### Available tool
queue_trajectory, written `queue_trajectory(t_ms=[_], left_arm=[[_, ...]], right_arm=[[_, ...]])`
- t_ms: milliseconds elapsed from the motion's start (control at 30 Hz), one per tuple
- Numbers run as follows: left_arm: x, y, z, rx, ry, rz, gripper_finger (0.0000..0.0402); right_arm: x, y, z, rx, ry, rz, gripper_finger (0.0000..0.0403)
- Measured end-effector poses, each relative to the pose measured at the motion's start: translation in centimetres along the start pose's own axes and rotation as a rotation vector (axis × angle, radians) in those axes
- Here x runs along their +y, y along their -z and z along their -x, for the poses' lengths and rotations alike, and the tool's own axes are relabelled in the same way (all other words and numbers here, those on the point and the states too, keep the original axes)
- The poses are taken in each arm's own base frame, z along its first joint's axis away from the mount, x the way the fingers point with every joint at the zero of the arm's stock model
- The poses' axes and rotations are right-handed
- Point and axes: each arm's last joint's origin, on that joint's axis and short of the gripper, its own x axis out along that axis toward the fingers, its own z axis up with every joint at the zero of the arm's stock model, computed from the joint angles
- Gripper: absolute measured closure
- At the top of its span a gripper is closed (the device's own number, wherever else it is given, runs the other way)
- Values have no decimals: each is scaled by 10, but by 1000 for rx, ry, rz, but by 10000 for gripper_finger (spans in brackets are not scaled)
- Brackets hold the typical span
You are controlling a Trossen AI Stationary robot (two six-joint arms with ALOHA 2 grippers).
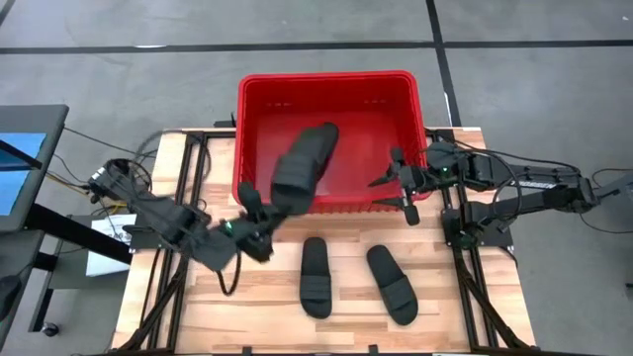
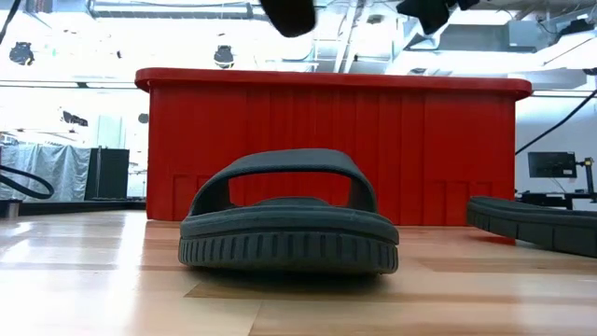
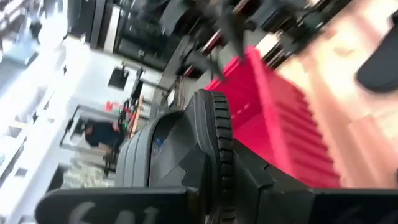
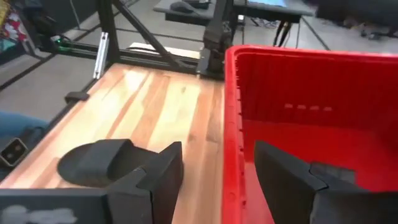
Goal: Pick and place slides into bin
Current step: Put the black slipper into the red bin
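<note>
Gripping a slide (image 1: 302,163) — left gripper (image 1: 259,208) over bin (image 1: 326,81).

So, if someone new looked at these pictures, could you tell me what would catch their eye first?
Most likely the big red bin at the table's far edge, with a black slide held over its front rim by the left gripper. Next, the two slides lying flat on the wood in front of it, one left of the other. The right gripper hangs open at the bin's right front corner.
</note>
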Motion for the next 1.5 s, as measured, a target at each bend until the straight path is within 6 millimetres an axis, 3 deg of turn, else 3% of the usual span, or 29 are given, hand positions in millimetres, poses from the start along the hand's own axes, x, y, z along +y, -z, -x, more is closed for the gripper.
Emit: queue_trajectory(t_ms=[167, 400, 733, 967, 1233, 1500], left_arm=[[29, 29, -7, 86, -2, 40, 372], [64, 72, -37, 204, 30, 106, 372], [95, 123, -78, 275, 117, 139, 372], [100, 152, -99, 282, 127, 126, 372], [96, 182, -112, 296, 199, 91, 372], [99, 191, -114, 284, 227, 106, 372]], right_arm=[[7, 0, -4, 5, -48, -4, 218], [22, -2, -10, 4, -124, -1, 216], [31, -4, -17, 7, -166, -52, 221], [19, -3, -16, 10, -75, -210, 221], [-11, 9, -11, 94, 276, -312, 221], [-27, 20, -5, 164, 363, -357, 221]])
